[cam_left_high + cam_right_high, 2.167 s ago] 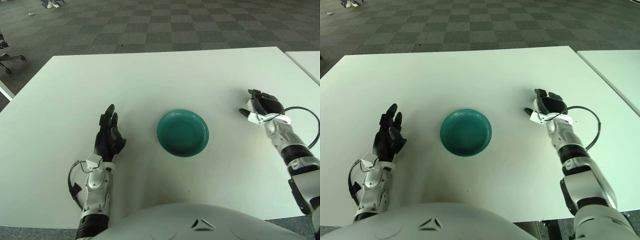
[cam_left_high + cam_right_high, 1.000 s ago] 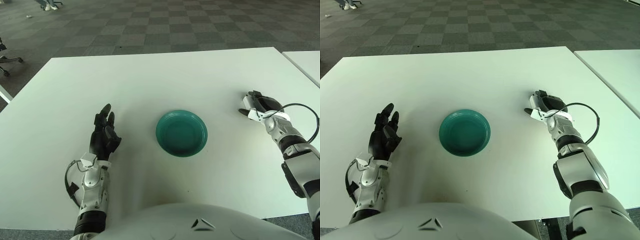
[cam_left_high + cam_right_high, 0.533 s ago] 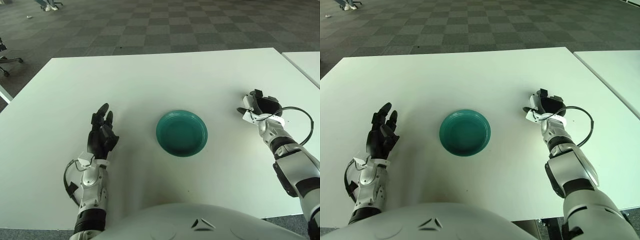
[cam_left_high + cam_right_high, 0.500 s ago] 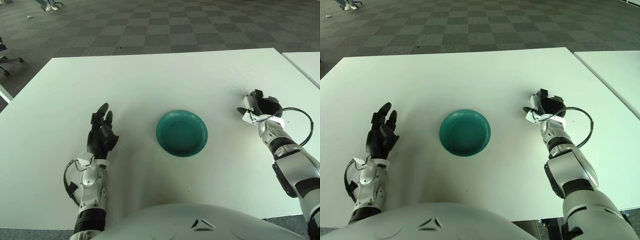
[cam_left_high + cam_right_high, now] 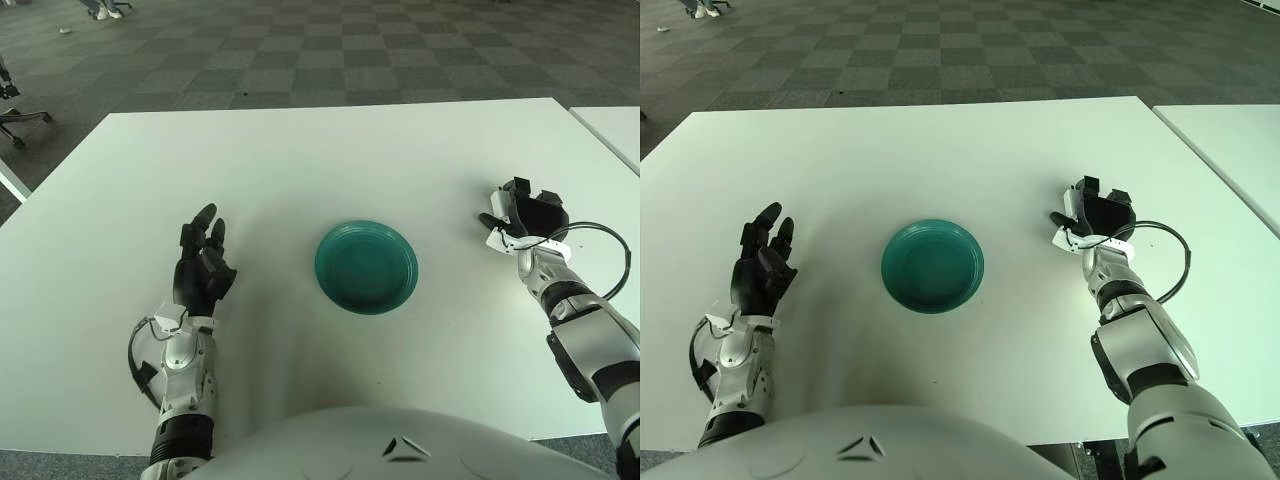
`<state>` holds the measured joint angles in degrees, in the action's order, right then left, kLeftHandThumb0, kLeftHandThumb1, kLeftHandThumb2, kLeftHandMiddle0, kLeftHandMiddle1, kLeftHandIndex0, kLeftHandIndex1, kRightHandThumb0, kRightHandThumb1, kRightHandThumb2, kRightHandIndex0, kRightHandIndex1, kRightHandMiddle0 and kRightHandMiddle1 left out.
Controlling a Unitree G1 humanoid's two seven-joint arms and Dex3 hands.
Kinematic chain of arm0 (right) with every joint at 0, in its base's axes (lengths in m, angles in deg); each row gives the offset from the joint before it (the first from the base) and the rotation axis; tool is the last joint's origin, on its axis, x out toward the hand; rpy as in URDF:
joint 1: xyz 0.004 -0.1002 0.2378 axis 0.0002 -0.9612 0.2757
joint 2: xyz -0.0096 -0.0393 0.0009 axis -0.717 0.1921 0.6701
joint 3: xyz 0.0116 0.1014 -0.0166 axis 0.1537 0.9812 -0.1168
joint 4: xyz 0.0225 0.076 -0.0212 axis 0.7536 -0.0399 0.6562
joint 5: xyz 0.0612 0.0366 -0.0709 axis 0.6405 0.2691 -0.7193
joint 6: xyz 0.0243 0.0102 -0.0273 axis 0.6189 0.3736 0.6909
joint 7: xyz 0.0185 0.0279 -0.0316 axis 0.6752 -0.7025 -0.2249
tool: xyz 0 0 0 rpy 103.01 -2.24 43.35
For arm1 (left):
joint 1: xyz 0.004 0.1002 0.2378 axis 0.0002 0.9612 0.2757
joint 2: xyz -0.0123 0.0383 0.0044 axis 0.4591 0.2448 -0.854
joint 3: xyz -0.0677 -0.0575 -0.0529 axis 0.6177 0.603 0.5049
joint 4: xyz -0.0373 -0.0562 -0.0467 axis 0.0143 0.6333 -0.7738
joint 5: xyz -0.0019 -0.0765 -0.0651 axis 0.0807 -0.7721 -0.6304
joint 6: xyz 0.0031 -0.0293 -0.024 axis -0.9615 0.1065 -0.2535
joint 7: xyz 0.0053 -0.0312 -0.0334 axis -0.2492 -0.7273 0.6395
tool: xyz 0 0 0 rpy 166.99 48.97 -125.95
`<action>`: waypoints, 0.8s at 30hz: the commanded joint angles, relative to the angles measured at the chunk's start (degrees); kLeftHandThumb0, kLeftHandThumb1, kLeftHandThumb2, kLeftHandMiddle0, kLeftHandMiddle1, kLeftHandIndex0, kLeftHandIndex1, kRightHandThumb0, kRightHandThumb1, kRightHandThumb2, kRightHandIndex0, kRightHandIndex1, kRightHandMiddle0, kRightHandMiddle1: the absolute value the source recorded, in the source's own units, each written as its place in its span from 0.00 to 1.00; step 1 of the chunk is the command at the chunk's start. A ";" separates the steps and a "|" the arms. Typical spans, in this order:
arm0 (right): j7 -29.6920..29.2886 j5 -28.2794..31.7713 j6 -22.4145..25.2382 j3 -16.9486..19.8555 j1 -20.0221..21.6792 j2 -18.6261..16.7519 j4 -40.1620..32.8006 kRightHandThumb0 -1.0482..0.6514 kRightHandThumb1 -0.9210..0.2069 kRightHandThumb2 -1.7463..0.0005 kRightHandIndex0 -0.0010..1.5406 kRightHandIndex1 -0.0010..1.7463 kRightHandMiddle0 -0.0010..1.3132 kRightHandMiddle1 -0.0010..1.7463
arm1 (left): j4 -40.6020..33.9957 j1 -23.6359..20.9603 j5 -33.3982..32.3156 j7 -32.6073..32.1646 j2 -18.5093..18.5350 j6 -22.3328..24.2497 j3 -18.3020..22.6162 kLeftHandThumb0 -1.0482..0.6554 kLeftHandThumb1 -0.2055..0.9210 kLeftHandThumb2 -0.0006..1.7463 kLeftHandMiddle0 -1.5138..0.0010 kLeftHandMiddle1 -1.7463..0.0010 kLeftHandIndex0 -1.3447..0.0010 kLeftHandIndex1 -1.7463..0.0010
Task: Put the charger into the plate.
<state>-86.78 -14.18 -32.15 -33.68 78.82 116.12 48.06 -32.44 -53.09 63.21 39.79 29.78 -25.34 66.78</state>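
A teal plate point(image 5: 366, 266) sits empty at the middle of the white table point(image 5: 320, 160). I see no charger in either view. My right hand point(image 5: 524, 213) rests on the table to the right of the plate, about a hand's width from its rim, with its black fingers partly closed and nothing visible in them. My left hand point(image 5: 201, 270) is parked to the left of the plate, palm facing inward, fingers spread and empty.
A black cable loop point(image 5: 600, 262) hangs by my right wrist. A second white table point(image 5: 610, 125) stands close at the right. The table's far edge borders a checkered carpet floor point(image 5: 330, 50).
My right hand has shifted slightly and its fingers have partly closed from an open pose a second ago. My left hand has drifted a little. The plate has not moved.
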 commanded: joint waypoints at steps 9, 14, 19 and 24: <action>13.88 -6.12 3.52 -8.74 -13.21 -0.35 6.03 0.38 0.32 0.43 0.59 1.00 0.32 1.00 | 5.66 0.14 -1.49 -3.83 -6.42 -3.31 1.36 0.06 1.00 0.54 0.78 0.98 1.00 0.53; 12.71 -4.99 5.14 -8.34 -11.66 0.50 5.77 0.38 0.32 0.43 0.60 1.00 0.33 1.00 | 5.34 -0.63 -1.26 -3.78 -6.55 -3.42 1.40 0.06 1.00 0.54 0.76 0.97 1.00 0.53; 12.27 -1.88 7.44 -5.25 -7.69 1.13 5.41 0.38 0.31 0.43 0.60 1.00 0.32 1.00 | 5.14 -0.75 -0.74 -3.65 -6.51 -3.61 1.30 0.06 1.00 0.55 0.75 0.97 1.00 0.53; 11.13 6.20 6.64 3.55 0.32 -2.07 3.92 0.37 0.33 0.42 0.63 1.00 0.33 1.00 | 5.50 -0.74 -1.32 -3.17 -6.84 -3.78 1.33 0.05 1.00 0.55 0.75 0.97 1.00 0.52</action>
<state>-78.58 -10.92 -26.14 -32.93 80.81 118.49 49.65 -30.93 -55.59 63.15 36.77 25.50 -28.32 68.44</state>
